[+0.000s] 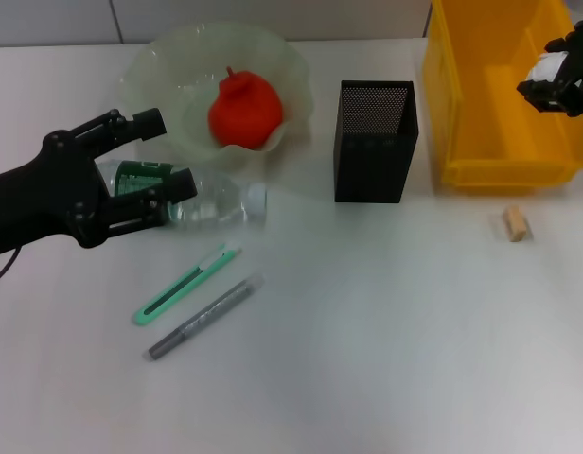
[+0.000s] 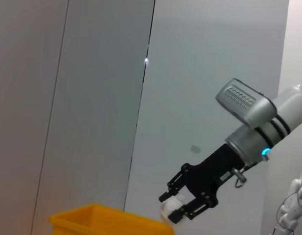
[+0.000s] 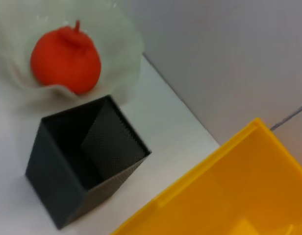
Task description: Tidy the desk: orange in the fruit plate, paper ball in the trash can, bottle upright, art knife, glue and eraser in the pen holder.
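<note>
The orange point(image 1: 244, 109) lies in the pale green fruit plate point(image 1: 168, 66); both also show in the right wrist view, the orange point(image 3: 65, 58) in the plate point(image 3: 129, 54). The clear bottle point(image 1: 216, 205) with a green label lies on its side. My left gripper point(image 1: 164, 156) is open right at its label end, the lower finger over the bottle. My right gripper point(image 1: 556, 83) is shut on the white paper ball point(image 1: 547, 68) above the yellow trash bin point(image 1: 500, 161); the left wrist view also shows this gripper point(image 2: 178, 205) with the ball point(image 2: 169, 208). The black mesh pen holder point(image 1: 375, 142) stands at centre.
The green art knife point(image 1: 187, 284) and the grey glue stick point(image 1: 204, 317) lie side by side in front of the bottle. The tan eraser point(image 1: 515, 224) lies in front of the bin. A grey wall runs behind the table.
</note>
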You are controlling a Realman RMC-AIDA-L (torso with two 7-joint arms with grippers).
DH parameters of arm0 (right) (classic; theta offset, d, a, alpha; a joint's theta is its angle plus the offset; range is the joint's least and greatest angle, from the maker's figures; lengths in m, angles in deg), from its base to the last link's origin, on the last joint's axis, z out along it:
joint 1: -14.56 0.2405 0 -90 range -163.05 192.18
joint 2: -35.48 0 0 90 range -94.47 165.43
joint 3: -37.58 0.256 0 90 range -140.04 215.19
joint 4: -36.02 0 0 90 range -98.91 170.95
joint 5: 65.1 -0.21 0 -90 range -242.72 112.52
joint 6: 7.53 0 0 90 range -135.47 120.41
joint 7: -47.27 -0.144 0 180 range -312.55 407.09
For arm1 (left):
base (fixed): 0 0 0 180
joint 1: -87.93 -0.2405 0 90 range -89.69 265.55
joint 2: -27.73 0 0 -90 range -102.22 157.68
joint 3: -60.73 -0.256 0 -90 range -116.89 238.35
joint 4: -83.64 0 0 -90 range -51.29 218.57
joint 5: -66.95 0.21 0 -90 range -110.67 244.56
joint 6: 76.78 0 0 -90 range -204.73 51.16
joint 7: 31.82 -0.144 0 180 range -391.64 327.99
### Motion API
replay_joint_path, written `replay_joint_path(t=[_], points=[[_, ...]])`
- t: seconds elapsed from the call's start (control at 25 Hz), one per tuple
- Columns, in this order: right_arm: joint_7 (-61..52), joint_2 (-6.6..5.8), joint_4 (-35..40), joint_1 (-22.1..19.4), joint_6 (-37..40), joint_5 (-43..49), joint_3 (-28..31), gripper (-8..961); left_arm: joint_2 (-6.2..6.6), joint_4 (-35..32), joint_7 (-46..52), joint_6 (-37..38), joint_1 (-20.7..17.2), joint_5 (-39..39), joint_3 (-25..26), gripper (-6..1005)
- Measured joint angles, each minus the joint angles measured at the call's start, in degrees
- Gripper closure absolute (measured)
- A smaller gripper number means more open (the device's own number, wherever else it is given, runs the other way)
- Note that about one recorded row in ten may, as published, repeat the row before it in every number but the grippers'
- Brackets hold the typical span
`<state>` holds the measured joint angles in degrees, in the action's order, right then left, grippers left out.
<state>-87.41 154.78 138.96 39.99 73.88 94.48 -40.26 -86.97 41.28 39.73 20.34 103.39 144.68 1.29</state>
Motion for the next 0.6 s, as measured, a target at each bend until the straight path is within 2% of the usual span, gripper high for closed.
replay_joint_path(t=[0.2,0.4,0.6], points=[[2.1,-0.11,-7.9,-0.6,-10.0,-2.4,2.1,438,0.61,0.7,0.4,0.1,-0.3,0.9,0.0,140],[2.7,-0.13,-10.5,-1.0,-12.9,-2.9,2.3,382,0.93,0.7,0.3,0.2,-0.6,0.9,0.0,140],[4.9,-0.23,-10.7,-2.5,-13.6,-9.1,4.5,309,1.58,0.0,-0.1,-0.4,-0.8,1.0,1.4,140]])
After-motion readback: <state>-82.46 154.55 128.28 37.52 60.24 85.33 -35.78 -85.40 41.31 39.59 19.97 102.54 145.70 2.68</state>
